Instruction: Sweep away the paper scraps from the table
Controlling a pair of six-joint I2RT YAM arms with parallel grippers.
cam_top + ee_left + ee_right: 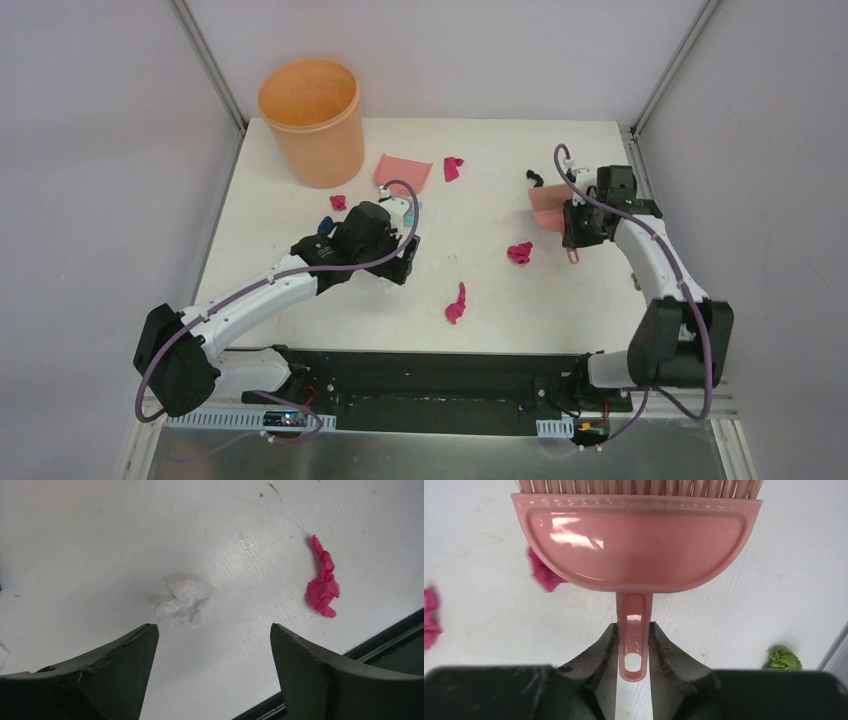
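Now the right gripper (634, 645) clamps the brush (634, 545) near the right edge (scraps (519, 252) unswept). The left gripper (212, 630), jaws apart, likely needs the dustpan (403, 170).

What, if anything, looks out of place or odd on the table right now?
Crumpled paper scraps lie scattered across the table; a white wad just ahead of the open left gripper nearly blends into the surface. Nothing looks damaged or tipped over.
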